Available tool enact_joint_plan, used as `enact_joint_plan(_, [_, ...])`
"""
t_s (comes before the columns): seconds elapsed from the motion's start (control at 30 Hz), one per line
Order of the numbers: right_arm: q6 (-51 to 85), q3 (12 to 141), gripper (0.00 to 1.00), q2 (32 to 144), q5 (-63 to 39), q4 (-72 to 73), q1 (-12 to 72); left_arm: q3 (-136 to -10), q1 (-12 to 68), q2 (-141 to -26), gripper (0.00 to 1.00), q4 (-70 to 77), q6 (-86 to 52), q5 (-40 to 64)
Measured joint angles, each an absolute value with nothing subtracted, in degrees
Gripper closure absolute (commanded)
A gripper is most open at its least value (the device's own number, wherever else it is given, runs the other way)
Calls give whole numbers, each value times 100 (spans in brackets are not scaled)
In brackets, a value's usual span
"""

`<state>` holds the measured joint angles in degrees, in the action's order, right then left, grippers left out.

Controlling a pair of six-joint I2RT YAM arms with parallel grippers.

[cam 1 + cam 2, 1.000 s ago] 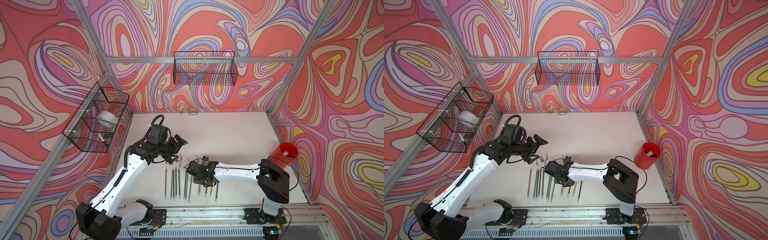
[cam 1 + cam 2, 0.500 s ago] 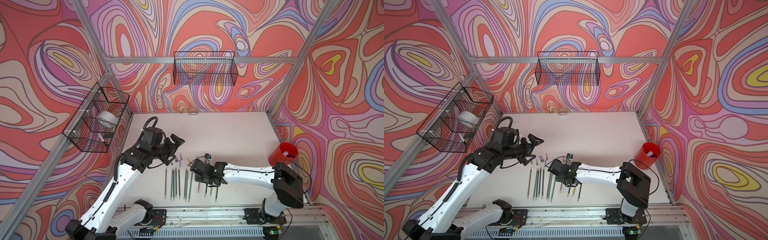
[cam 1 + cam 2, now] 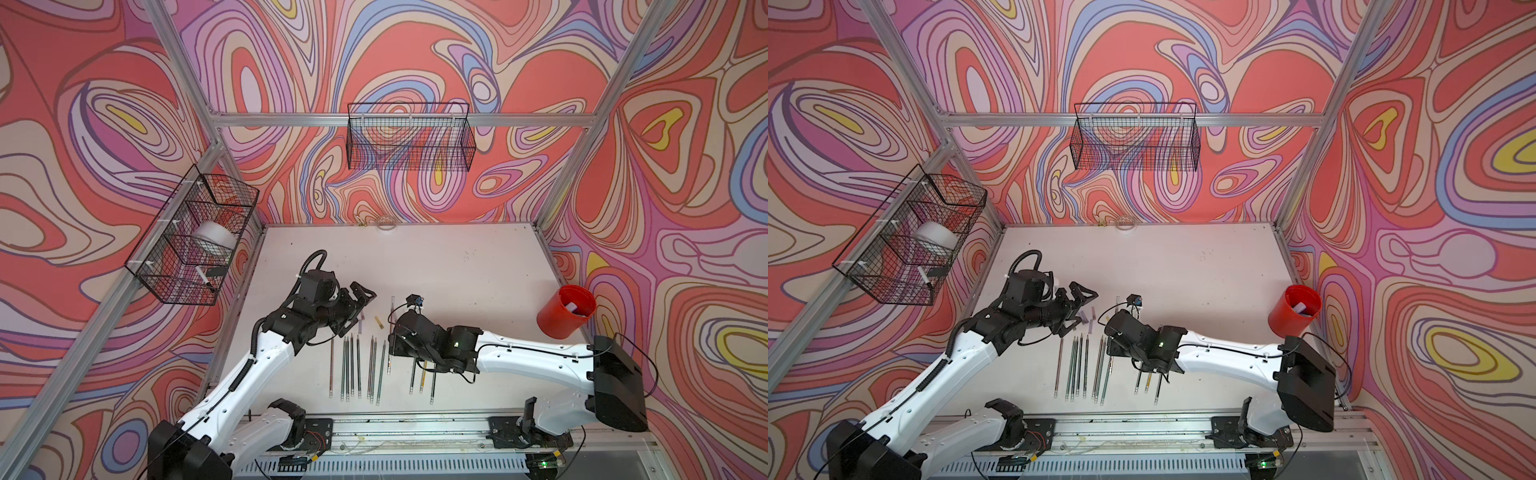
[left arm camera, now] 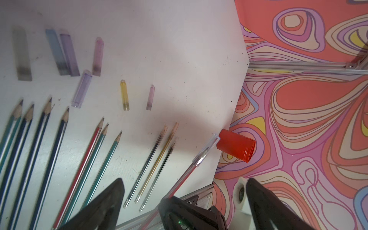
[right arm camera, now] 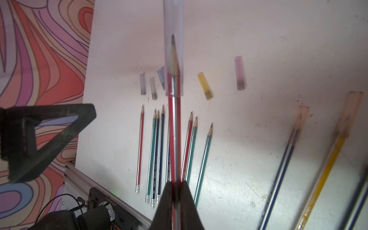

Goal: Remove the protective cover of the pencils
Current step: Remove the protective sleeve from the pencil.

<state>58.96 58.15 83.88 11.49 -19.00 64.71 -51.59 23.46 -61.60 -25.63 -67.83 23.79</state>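
Nearest me, just past the front rail (image 3: 415, 424), my right gripper (image 5: 175, 185) is clamped tight on a red-and-silver pencil (image 5: 174, 129). It holds the pencil above the table, and the tip sits inside a clear protective cover (image 5: 173, 23). My left gripper (image 4: 185, 181) hangs close by with its jaws spread wide, holding nothing. Below lie the bare pencils (image 3: 352, 365) in a row, with three more pencils (image 4: 159, 159), capped, to their right. Just beyond them lie loose covers (image 4: 124, 95) in grey, blue, purple, pink and yellow. Farther on, open table (image 3: 457, 266) runs to the back wall. At its right edge stands a red cup (image 3: 557, 328) with a pale tube (image 3: 572, 306) inside. The wire basket (image 3: 166, 274) on the left wall holds a white roll (image 3: 214, 237) and a marker (image 3: 203, 277). A second basket (image 3: 409, 137) hangs on the back wall.
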Motion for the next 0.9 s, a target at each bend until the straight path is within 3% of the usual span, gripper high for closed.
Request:
enact_joint_plan(0.5, [5566, 5520, 92, 8060, 657, -1374, 6471, -6073, 2978, -7157, 18, -3111, -5798, 2073])
enact_joint_plan(0.77, [5513, 5520, 93, 8053, 506, -1164, 6471, -6184, 3006, -7286, 36, -3194, -5607, 2056])
enact_joint_plan(0.9, [5516, 5522, 93, 8071, 464, -1105, 6471, -6184, 3009, -7306, 52, -3194, -5583, 2062])
